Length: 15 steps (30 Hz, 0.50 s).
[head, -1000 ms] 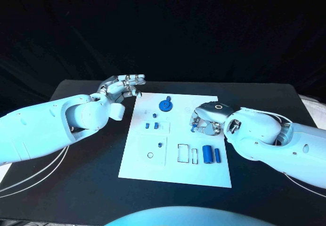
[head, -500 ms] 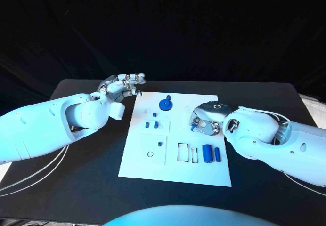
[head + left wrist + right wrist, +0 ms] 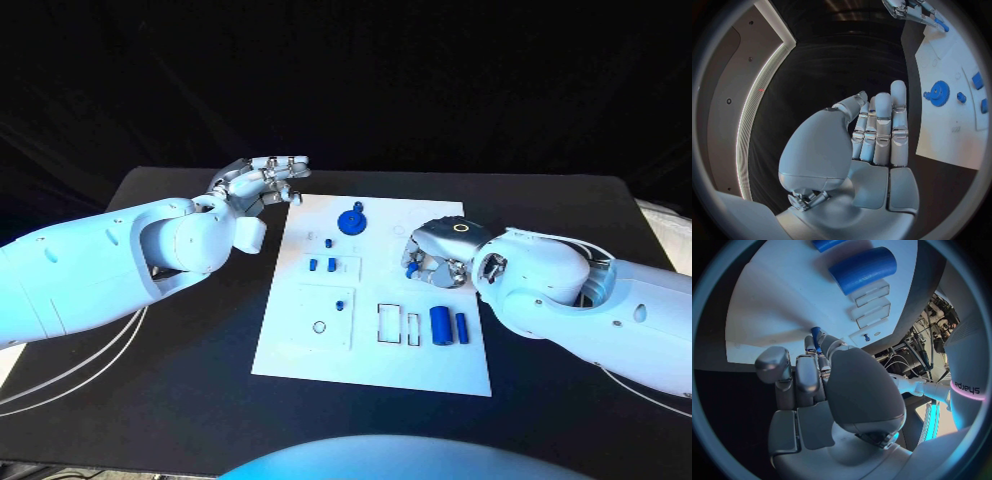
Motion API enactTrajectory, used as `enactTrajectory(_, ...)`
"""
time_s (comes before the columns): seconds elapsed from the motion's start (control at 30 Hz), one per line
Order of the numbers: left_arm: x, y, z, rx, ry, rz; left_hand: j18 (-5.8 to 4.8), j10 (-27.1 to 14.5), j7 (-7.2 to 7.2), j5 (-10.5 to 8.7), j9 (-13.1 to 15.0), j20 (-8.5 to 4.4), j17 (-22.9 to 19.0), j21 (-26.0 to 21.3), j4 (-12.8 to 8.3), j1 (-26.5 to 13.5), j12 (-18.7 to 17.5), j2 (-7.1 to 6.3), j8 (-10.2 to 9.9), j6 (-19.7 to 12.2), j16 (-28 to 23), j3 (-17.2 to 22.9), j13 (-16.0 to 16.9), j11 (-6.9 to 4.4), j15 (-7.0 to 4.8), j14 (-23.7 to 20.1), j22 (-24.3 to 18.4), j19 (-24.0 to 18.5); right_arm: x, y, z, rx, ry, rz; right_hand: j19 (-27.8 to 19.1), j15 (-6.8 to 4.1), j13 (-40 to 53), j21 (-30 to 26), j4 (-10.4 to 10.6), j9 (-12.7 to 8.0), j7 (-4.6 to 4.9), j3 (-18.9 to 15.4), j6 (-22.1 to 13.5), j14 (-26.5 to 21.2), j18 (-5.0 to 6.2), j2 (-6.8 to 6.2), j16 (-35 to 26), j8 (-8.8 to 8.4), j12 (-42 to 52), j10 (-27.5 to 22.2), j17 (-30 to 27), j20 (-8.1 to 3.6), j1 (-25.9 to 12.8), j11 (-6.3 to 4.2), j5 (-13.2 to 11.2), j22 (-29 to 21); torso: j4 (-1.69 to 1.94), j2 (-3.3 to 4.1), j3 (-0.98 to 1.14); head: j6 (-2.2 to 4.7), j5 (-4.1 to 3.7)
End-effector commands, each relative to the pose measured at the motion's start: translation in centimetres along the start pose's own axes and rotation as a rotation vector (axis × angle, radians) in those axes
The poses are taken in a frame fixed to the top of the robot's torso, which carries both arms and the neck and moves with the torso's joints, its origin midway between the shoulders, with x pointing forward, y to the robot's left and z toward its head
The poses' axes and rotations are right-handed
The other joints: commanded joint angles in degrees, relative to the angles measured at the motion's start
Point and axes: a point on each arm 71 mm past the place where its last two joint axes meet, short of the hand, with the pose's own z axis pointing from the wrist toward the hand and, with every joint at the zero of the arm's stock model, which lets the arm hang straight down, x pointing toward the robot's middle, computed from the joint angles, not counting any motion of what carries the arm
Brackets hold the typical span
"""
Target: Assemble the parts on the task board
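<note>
Task board [image 3: 372, 350] mid table [image 3: 173, 400]; gear [image 3: 352, 221] at far end.

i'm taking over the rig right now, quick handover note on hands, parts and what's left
Left hand: empty, fingers curled in, over the black table just off the task board's far left corner.
Right hand: over the board's right side, pinching a small blue peg.
Parts: blue gear at the far end, two small blue pieces mid-left, two blue cylinders lying near right.
Done: peg gripped.
Left: seat the peg; cylinders and the other loose pieces still look unplaced.
</note>
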Motion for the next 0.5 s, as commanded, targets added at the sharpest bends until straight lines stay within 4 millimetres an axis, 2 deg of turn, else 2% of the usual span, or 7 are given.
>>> enactTrajectory(0.03,0.2,0.0,0.0,0.005,0.016,-0.002,0.55,-0.35,0.05,-0.13,-0.09,-0.30,-0.08,-0.33,-0.32,0.26,0.40,0.01,0.27,-0.14,0.18,-0.11,-0.05,-0.14,-0.07,-0.50,-0.08,-0.04,0.3,-0.1,-0.3,0.009,-0.046,0.015,0.57,0.24,0.18,0.28,-0.09,0.25,0.04,0.53,0.51,2.11,0.18,0.16,0.30,0.49,-0.41,0.97,0.24,-0.03,-0.66,-0.47,0.29,0.29,-0.03,-0.06,0.05,0.06,0.05)
enactTrajectory(0.13,0.2,0.0,0.0,0.005,0.015,-0.001,0.55,-0.38,0.05,-0.11,-0.08,-0.29,-0.11,-0.35,-0.32,0.28,0.44,0.11,0.28,-0.16,0.20,-0.08,-0.06,-0.15,-0.06,-0.52,-0.09,-0.05,-0.4,0.1,-0.6,0.004,-0.105,0.039,0.61,0.20,0.20,0.39,-0.33,0.30,0.04,0.87,0.79,2.13,0.17,0.28,0.41,0.55,-0.49,1.31,0.32,-0.07,-0.62,-0.52,0.28,0.42,-0.10,-0.07,0.08,0.11,0.08)
enactTrajectory(0.33,0.1,0.1,0.1,0.004,0.014,-0.001,0.55,-0.38,0.05,-0.11,-0.08,-0.29,-0.11,-0.35,-0.32,0.28,0.44,0.11,0.28,-0.16,0.20,-0.08,-0.06,-0.15,-0.06,-0.52,-0.09,-0.05,-1.9,0.4,-1.4,0.001,-0.165,0.078,0.66,0.20,0.18,0.51,-0.31,0.31,0.08,0.91,0.85,2.14,0.13,0.22,0.50,0.53,-0.62,1.33,0.41,-0.07,-0.85,-0.47,0.21,0.59,-0.11,-0.16,-0.04,0.31,0.09)
enactTrajectory(0.5,0.2,0.1,0.1,0.003,0.015,-0.002,0.55,-0.38,0.05,-0.11,-0.08,-0.29,-0.11,-0.35,-0.32,0.28,0.44,0.11,0.28,-0.16,0.20,-0.08,-0.06,-0.15,-0.06,-0.52,-0.09,-0.05,-2.9,1.5,-1.8,-0.028,-0.185,0.106,0.68,0.21,0.15,0.58,-0.25,0.32,0.09,0.93,0.93,2.15,0.11,0.15,0.57,0.52,-0.76,1.40,0.46,-0.08,-1.14,-0.45,0.19,0.69,-0.05,-0.03,0.03,0.45,0.16)
